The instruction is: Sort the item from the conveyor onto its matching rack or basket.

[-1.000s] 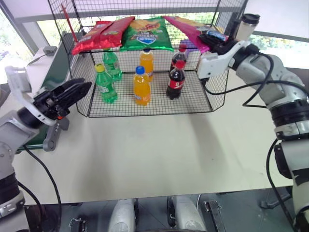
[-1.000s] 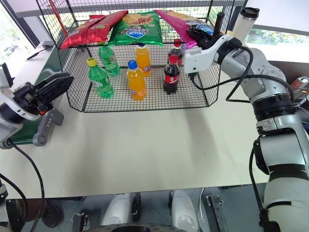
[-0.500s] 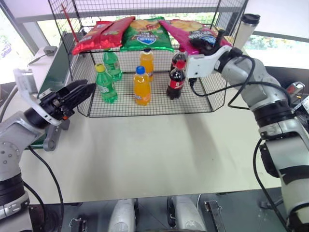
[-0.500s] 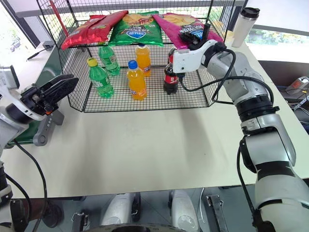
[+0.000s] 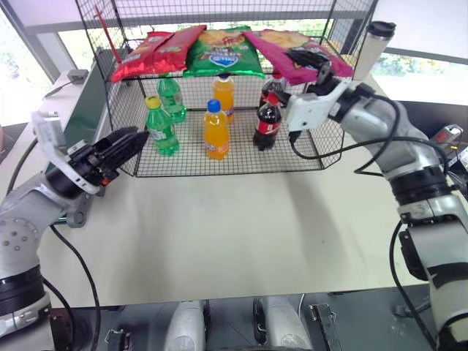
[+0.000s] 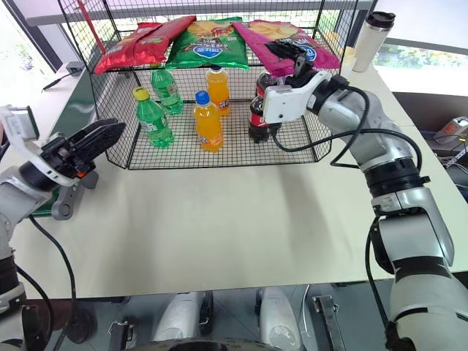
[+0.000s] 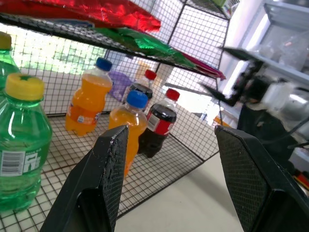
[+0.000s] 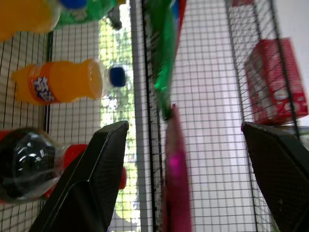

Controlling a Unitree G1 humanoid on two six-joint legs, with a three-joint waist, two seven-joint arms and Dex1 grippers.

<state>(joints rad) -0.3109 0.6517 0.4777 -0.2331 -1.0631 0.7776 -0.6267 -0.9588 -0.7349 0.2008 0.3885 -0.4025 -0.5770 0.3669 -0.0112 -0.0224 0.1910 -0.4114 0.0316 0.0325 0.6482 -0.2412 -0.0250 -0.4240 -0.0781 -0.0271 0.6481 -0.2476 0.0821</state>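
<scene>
The pink chip bag (image 6: 287, 45) is seen lying flat on the rack (image 6: 110, 110)'s upper shelf, beside the green bag (image 6: 208, 44). The right gripper (image 6: 289, 53) is spread wide with nothing held, its fingers above and below the bag's near end. A clean retreat is called for: straight back from the rack, fingers kept apart so the foil is not snagged. The left gripper (image 5: 121, 145) hangs partly open and empty, off the rack's left corner.

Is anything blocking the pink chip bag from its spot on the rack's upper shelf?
Nothing visible does. The pink chip bag already lies on the upper shelf of the rack, beside the green chip bag. The right tool is open right at the bag's front edge.
</scene>
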